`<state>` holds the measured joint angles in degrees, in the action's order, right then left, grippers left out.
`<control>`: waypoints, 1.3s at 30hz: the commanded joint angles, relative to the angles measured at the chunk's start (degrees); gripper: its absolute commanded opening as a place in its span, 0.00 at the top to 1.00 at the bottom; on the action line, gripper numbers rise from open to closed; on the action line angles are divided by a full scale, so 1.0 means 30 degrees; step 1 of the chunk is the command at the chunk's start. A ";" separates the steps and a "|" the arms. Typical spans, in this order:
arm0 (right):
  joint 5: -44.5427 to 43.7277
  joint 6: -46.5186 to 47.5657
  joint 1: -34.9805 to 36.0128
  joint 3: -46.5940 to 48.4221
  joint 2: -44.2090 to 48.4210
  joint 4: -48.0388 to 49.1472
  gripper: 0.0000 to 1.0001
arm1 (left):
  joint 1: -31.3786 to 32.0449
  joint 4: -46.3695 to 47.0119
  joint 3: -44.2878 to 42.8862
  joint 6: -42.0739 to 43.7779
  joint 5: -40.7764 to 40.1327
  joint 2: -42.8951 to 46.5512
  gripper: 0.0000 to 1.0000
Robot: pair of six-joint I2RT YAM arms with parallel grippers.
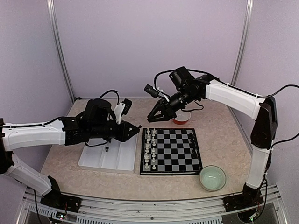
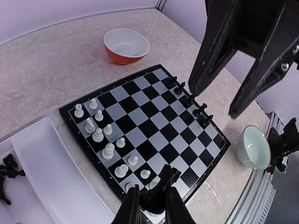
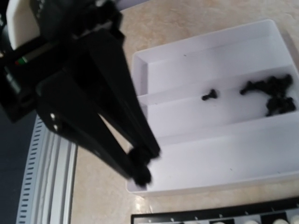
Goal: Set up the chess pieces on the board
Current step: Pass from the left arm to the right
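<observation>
- The left claw (image 2: 153, 192) sat nearest the left wrist camera, closed to a narrow gap on a black chess piece (image 2: 161, 184) pinched between its fingers.
- In that view the held piece hung above a corner of the board (image 2: 140, 121), close to the white pieces (image 2: 100, 135).
- The board lay flat on the worktop (image 1: 219, 135). White pieces filled two files along its left side, and a few black pieces (image 2: 189, 100) stood in a row along the opposite edge.
- The right claw (image 1: 153, 117) hung in the air by the board's far left corner, pointing left and slantwise down. Its fingers were partly spread and nothing showed between them in the left wrist view. Its own camera was too blurred to add more.
- A white tray (image 1: 121, 158) lay just left of the board, with a cluster of loose black pieces (image 3: 273, 93) and one stray piece (image 3: 210, 94) in a compartment.
- A red bowl (image 2: 126, 45) stood beyond the board, and a pale green bowl (image 1: 212, 178) sat near its front right corner.
</observation>
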<state>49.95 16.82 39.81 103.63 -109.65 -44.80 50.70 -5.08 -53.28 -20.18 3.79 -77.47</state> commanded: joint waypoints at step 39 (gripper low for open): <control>-0.2860 0.1606 0.0878 0.1204 -0.0524 -0.1721 1.00 | 0.0664 0.1937 -0.0458 -0.0217 -0.0445 -0.0179 0.57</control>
<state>47.97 17.89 43.70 107.31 -113.14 -47.27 51.72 1.02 -53.43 -22.37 5.26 -78.94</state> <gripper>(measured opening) 0.075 0.405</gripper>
